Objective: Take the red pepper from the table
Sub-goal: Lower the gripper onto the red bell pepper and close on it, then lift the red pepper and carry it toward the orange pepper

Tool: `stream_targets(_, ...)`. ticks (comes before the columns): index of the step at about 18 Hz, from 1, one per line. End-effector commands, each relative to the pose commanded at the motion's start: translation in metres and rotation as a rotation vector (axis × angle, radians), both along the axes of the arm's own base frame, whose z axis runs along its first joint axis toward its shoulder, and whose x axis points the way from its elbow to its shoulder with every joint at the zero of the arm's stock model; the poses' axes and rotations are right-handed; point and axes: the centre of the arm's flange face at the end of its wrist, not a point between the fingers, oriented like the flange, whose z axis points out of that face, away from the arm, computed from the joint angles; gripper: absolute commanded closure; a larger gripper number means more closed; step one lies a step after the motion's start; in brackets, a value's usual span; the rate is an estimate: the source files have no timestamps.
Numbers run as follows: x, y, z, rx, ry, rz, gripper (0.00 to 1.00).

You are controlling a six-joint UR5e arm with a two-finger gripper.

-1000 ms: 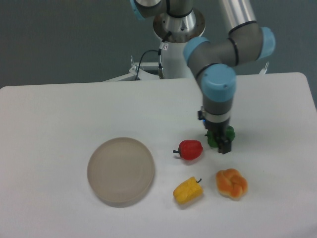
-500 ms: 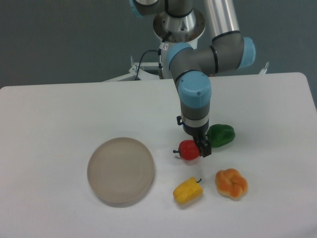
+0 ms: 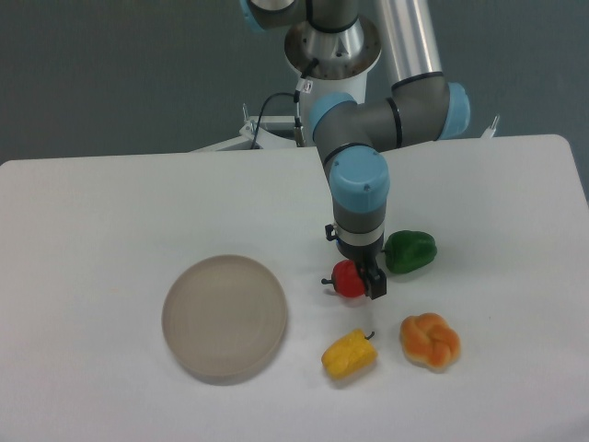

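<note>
A dark grey-green wall sits behind the white surface, which fills most of my view and carries everything I care about. Largest on it is the round beige plate to the left, well apart from the work. Then the arm, dropping straight down so that the end effector sits over the red pepper, which lies on the surface near the middle, stem pointing left. From here I can tell that the fingers are still open, but I cannot tell whether they are above it or around it. I judge the grasp is the next step, so I would want the fingers low around the pepper's widest part and centred before squeezing, since the glossy rounded skin could squirt sideways. The green pepper lies just beside the wrist on the right, the tightest spot. The orange bread roll and yellow pepper sit nearer the front edge, so lifting straight up looks safest.
</note>
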Motion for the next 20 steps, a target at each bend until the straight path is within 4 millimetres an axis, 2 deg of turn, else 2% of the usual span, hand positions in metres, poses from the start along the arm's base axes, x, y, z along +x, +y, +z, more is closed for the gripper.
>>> stream_targets(3,-0.002,0.002,-0.008,0.003,0.002,0.009,0.00)
stream_targets(8,0.010,0.002,-0.029,0.002,0.001,-0.002,0.00)
stream_targets(13,0.011,0.004,-0.033,0.000,-0.003,0.002,0.01)
stream_targets(14,0.010,0.005,-0.031,0.004,0.001,0.002,0.06)
stream_targets(16,0.008,0.004,-0.029,0.005,0.002,0.002,0.29)
stream_targets(19,0.005,0.005,-0.026,0.010,0.008,0.003,0.38)
stream_targets(20,0.003,0.004,-0.025,0.012,0.008,0.006,0.43)
